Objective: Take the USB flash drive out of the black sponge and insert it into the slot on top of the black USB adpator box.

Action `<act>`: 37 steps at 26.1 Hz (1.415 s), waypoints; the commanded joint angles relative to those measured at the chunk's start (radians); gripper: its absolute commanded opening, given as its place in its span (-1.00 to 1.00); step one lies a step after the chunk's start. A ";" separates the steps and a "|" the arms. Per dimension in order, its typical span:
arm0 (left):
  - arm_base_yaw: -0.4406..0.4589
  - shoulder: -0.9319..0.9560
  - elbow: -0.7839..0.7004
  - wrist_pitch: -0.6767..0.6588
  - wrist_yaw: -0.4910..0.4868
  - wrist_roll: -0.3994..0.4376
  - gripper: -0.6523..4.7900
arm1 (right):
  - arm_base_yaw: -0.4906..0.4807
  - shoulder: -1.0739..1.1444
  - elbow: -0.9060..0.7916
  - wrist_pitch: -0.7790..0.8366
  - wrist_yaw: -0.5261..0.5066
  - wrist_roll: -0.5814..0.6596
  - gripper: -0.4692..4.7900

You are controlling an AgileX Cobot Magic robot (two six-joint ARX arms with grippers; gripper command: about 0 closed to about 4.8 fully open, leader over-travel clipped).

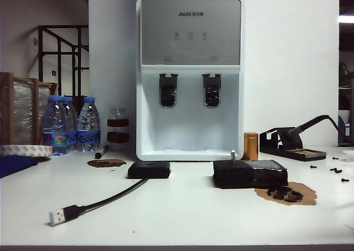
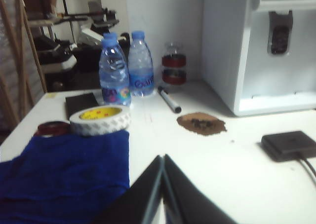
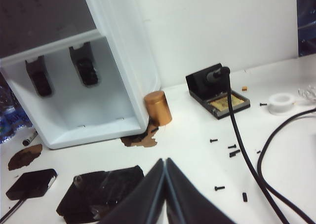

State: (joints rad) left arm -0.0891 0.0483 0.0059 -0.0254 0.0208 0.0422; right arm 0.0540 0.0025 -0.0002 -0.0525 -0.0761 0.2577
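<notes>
The tiny silvery USB flash drive [image 1: 233,155] [image 3: 77,179] stands upright in the left end of the black sponge [image 1: 249,174] [image 3: 101,189], at the middle right of the table. The flat black USB adaptor box [image 1: 149,170] [image 2: 289,145] [image 3: 30,183] lies to the sponge's left, and its cable runs to a silver plug [image 1: 58,216] near the front edge. Neither arm shows in the exterior view. My left gripper [image 2: 163,157] is shut and empty, off the table's left side, far from the box. My right gripper [image 3: 165,161] is also shut and empty, well short of the sponge.
A white water dispenser [image 1: 189,79] stands behind both items. On the left are water bottles [image 1: 69,124], a tape roll [image 2: 100,119], a blue cloth [image 2: 64,174] and a marker [image 2: 169,99]. On the right are a copper cylinder [image 3: 158,108], a soldering stand [image 3: 217,91], loose screws [image 3: 232,147] and black cables [image 3: 247,160].
</notes>
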 commanded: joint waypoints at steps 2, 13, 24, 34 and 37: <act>0.002 0.002 -0.001 -0.014 0.006 0.005 -0.77 | 0.001 0.000 -0.004 0.024 -0.002 0.000 -0.81; 0.002 0.002 0.059 0.031 0.171 0.053 -0.77 | 0.001 0.000 -0.004 0.038 -0.003 0.001 -0.81; 0.001 0.270 0.409 0.211 0.579 -0.010 -0.77 | 0.000 0.030 0.167 0.367 -0.194 -0.012 -0.81; -0.117 1.132 0.608 0.763 0.780 0.008 -0.77 | 0.001 0.494 0.677 0.311 -0.918 -0.052 -0.67; -0.154 1.363 0.718 0.794 0.838 0.058 -0.77 | 0.002 0.613 0.758 0.296 -1.184 0.030 -0.67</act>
State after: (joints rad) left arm -0.2295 1.3266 0.6567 0.7082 0.8108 0.0608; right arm 0.0544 0.5793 0.7437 0.2676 -1.1152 0.2184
